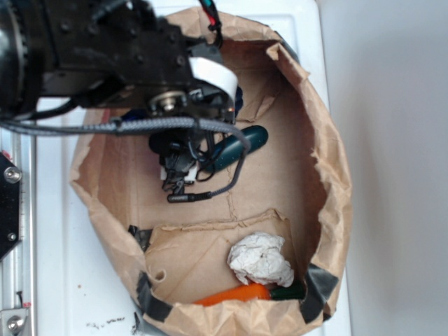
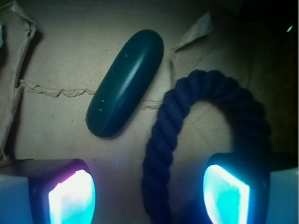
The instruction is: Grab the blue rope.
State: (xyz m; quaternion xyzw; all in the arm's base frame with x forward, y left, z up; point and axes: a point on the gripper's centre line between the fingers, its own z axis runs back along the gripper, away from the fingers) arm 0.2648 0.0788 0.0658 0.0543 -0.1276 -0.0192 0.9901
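In the wrist view the blue rope (image 2: 187, 95) lies in a U on the brown paper floor. Its left leg runs down between my fingers, touching neither. My gripper (image 2: 149, 198) is open, with its glowing pads (image 2: 72, 200) on either side of that leg. The other leg passes behind the right finger. A smooth dark green capsule (image 2: 126, 84) lies apart, up and left of the rope. In the exterior view my gripper (image 1: 178, 175) points down into the bag beside the green capsule (image 1: 241, 145). The arm hides the rope there.
Everything sits inside a torn brown paper bag with raised walls (image 1: 329, 161). A crumpled white paper ball (image 1: 260, 259), an orange object (image 1: 234, 294) and a dark green object (image 1: 287, 292) lie at the near end. A grey braided cable (image 1: 154, 126) hangs across the arm.
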